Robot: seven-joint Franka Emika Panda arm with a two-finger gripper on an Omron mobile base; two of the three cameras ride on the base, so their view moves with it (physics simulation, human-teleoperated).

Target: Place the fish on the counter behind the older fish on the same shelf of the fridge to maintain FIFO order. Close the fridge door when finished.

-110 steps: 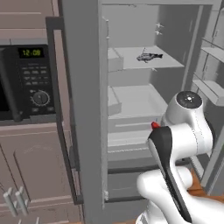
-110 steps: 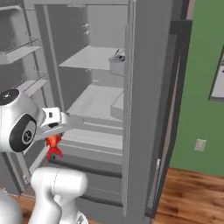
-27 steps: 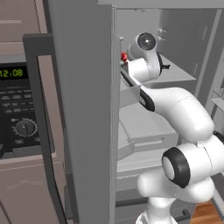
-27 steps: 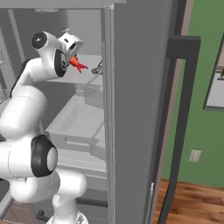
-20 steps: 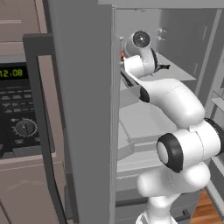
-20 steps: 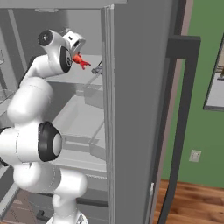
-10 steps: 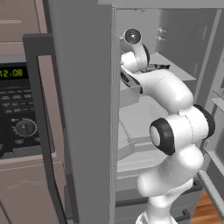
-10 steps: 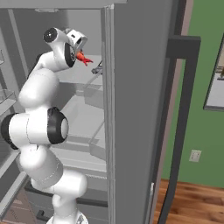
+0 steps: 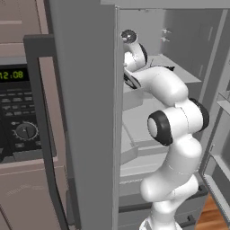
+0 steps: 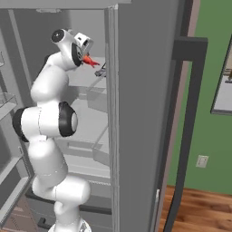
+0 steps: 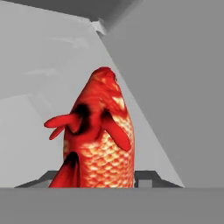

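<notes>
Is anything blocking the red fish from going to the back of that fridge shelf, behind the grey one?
Nothing visible blocks it. The gripper holds the fish above the shelf, and the hand view shows bare shelf and fridge wall ahead. The older fish lies beside the path, near the door edge.

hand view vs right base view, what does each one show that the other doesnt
The hand view alone gives the red-orange fish close up: its scales, dark patches and fins, rising between the gripper fingertips toward the fridge's pale back corner.

The right base view alone gives the setting: the white arm reaching up into the fridge, the older fish dark on the shelf just beyond the red one, the open door's dark handle and the green wall.

Both share the fish, gripped, inside the pale fridge interior.
</notes>
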